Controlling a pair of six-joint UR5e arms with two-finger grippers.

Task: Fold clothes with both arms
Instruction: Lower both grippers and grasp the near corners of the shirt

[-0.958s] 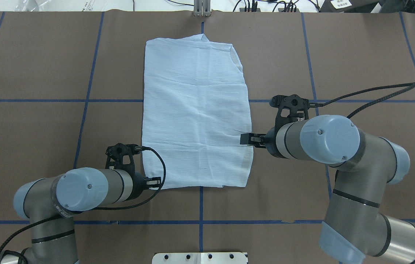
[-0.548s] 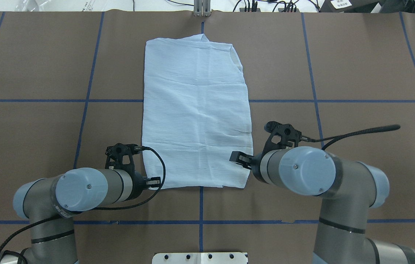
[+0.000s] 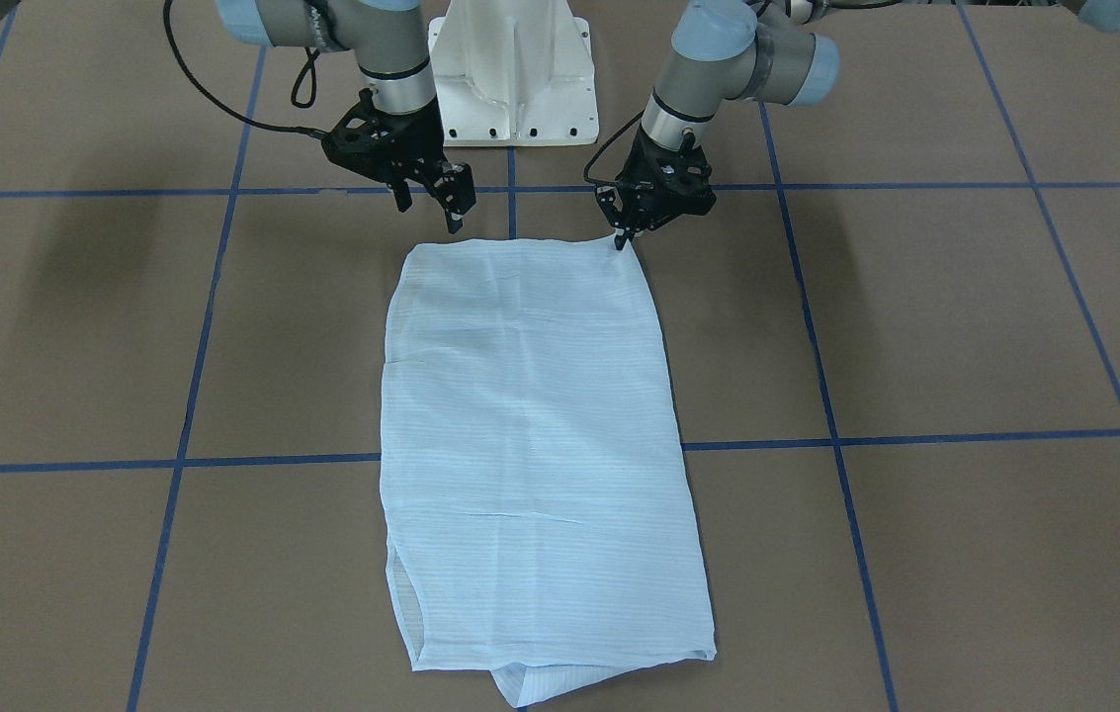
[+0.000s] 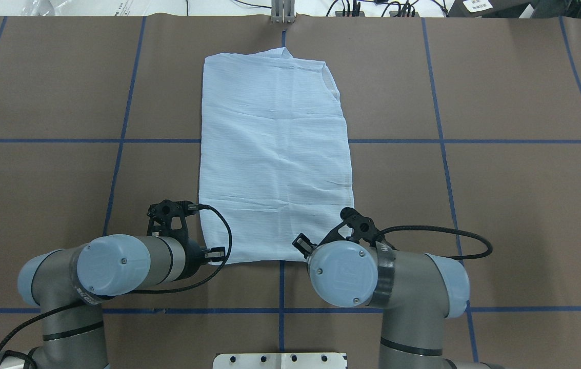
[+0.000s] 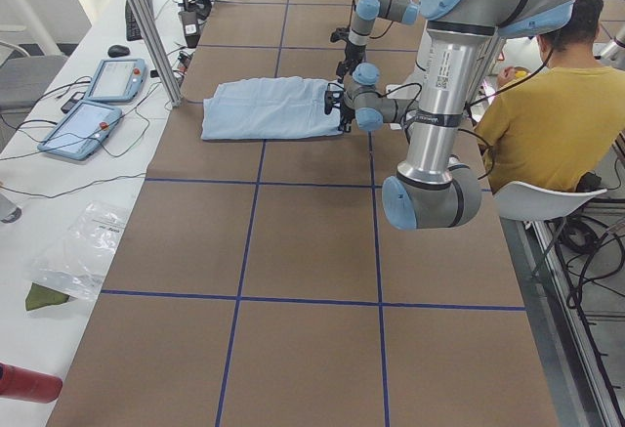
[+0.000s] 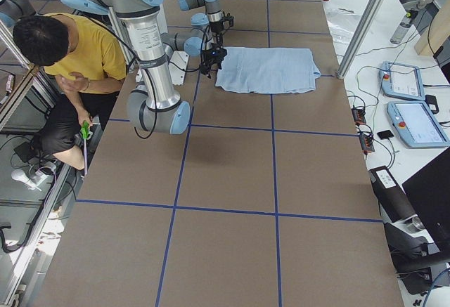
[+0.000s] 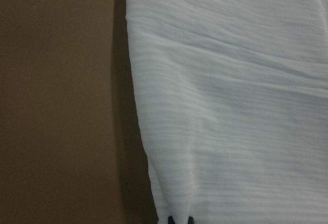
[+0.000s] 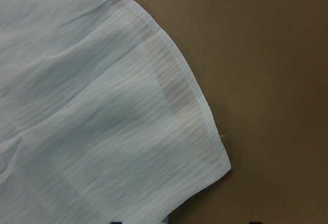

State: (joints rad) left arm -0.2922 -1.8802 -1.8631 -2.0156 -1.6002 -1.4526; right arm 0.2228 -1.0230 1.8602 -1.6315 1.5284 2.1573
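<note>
As you look from overhead, shirt (image 4: 275,154) lies flat on table (image 4: 475,205), a long strip, long axis running away from the robot, collar end far | left gripper (image 3: 626,237) pinches its near corner | right gripper (image 3: 431,206) spread above the other | cap marking (image 4: 344,266) unreadable

Blue tape lines (image 4: 281,287) are crossing the brown worktop (image 4: 39,205) in a grid | white side desk (image 6: 422,158) is carrying two pendant tablets (image 6: 416,123) | person in yellow (image 5: 532,114) is sitting on white chair (image 5: 542,197)
</note>
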